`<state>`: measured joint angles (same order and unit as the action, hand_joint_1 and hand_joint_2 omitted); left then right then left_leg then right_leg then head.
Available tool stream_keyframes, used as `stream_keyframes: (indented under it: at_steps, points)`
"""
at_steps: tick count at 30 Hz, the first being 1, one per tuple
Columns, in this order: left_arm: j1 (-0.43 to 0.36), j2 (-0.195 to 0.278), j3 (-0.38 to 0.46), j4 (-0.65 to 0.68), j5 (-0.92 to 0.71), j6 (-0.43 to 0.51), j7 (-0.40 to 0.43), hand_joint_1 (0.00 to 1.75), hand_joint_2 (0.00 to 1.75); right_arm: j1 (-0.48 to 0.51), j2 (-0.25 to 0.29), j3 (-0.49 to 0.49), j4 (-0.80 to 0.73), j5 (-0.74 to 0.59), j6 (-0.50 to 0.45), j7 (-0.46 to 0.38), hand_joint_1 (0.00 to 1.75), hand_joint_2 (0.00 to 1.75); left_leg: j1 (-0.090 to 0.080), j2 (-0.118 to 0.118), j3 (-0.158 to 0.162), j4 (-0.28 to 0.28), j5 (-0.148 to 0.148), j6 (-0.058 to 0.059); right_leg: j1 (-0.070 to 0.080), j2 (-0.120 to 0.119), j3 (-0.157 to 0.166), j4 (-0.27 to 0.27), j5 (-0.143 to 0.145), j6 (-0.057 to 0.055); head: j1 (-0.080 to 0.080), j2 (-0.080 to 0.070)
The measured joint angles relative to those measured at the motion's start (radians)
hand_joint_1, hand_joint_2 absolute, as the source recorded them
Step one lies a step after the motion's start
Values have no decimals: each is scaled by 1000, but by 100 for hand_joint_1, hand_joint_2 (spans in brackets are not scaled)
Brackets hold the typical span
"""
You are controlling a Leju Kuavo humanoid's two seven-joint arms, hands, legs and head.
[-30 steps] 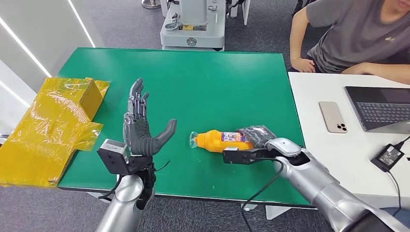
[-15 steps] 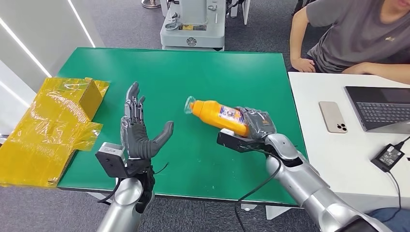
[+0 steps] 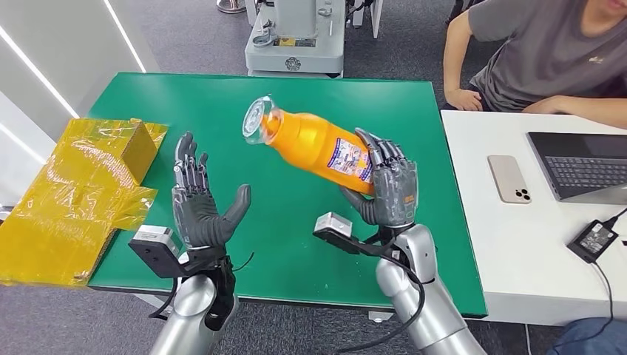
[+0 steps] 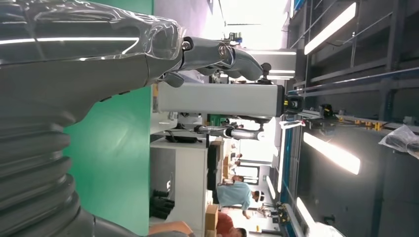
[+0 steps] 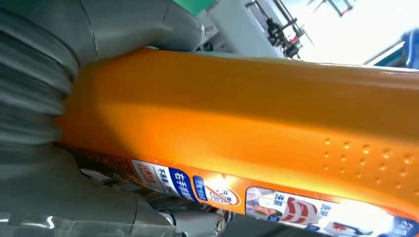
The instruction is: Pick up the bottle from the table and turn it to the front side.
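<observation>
An orange bottle with a clear cap and a printed label is lifted above the green table, tilted with its cap up and to the left. My right hand grips its lower end, fingers wrapped over the label. In the right wrist view the orange bottle lies close against the grey thumb. My left hand is raised over the table's near left part, palm toward the bottle, fingers spread and holding nothing. The left hand is seen from behind in the left wrist view.
A yellow plastic-wrapped box lies at the table's left edge. On the right stands a white desk with a phone, a laptop and a power adapter; a person sits behind it. A grey machine base stands beyond the table.
My right hand has lifted the bottle off the table and swung it upward and toward me, cap rising to the left. My left hand has drifted slightly left and nearer.
</observation>
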<state>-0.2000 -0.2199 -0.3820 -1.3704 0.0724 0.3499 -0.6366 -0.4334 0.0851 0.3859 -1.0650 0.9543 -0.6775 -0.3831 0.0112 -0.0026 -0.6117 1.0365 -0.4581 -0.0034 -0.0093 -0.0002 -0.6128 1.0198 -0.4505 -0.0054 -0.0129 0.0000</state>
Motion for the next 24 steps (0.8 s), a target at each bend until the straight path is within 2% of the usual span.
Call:
stream_keyframes:
  at_steps: [4, 8, 10, 15, 24]
  points:
    - [3, 0, 0, 0, 3, 0, 0, 0, 175, 25, 42, -72, -30, 1, 0, -24, 175, 175, 0, 0, 0, 0, 0, 0, 0, 0, 0, 0, 0, 0, 0, 0]
    - [2, 0, 0, 3, 22, -10, 4, 0, 175, 46, 77, -115, -49, -5, 0, -112, 175, 175, 0, 1, 0, 0, 0, 0, 0, 1, 0, 0, 0, 0, 0, 0]
    - [-2, 0, 0, 8, 38, -40, 17, 0, 175, 52, 88, -119, -49, -19, 0, -130, 175, 175, 0, 0, 0, 0, 0, 0, 0, 1, 0, 0, 0, 0, 0, 0]
    - [-21, 0, -1, 28, 59, -164, 51, 0, 175, 64, 93, -106, -42, -43, 0, -133, 175, 175, 0, 1, 0, 0, 0, 0, 0, 1, 0, 0, 0, 0, 0, 0]
    - [-31, -4, -2, 53, 74, -225, 62, 0, 175, 71, 91, -77, -28, -64, 1, -106, 175, 175, 0, 1, 0, 0, 0, 0, 0, 1, 0, 0, 0, 0, 0, 0]
